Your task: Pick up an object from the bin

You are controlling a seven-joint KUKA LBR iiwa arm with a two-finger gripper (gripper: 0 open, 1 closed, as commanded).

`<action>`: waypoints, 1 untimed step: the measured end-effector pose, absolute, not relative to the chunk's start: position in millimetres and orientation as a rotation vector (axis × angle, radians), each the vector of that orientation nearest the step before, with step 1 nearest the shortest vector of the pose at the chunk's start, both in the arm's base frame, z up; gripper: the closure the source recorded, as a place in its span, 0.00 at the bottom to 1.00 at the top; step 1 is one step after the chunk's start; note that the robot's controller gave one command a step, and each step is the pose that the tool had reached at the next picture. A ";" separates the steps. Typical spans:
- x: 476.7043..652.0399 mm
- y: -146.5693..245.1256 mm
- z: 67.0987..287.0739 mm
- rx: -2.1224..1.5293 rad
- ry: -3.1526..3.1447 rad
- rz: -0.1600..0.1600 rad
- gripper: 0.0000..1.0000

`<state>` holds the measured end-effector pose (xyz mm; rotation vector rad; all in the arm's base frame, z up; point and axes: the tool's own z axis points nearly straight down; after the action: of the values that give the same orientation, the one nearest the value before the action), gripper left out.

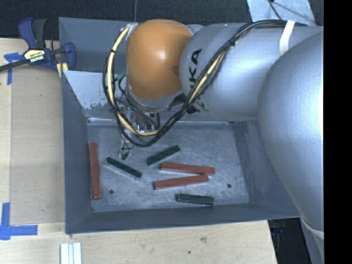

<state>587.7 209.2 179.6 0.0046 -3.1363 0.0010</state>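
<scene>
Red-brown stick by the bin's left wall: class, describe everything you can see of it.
The long, thin red-brown stick is straight, flat-sided and matte; its material is unclear. It lies flat on the floor of the grey metal bin, close to the left wall and roughly parallel to it. A short dark green stick lies to its right, apart from it.

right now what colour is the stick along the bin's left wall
Reddish brown; the stick shows best in the camera view.
</scene>
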 end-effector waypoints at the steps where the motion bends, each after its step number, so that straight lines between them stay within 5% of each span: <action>1: 576.6 127.0 82.0 0.019 -3.136 0.007 0.00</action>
<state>576.6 127.0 82.0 0.0188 -3.1355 0.0074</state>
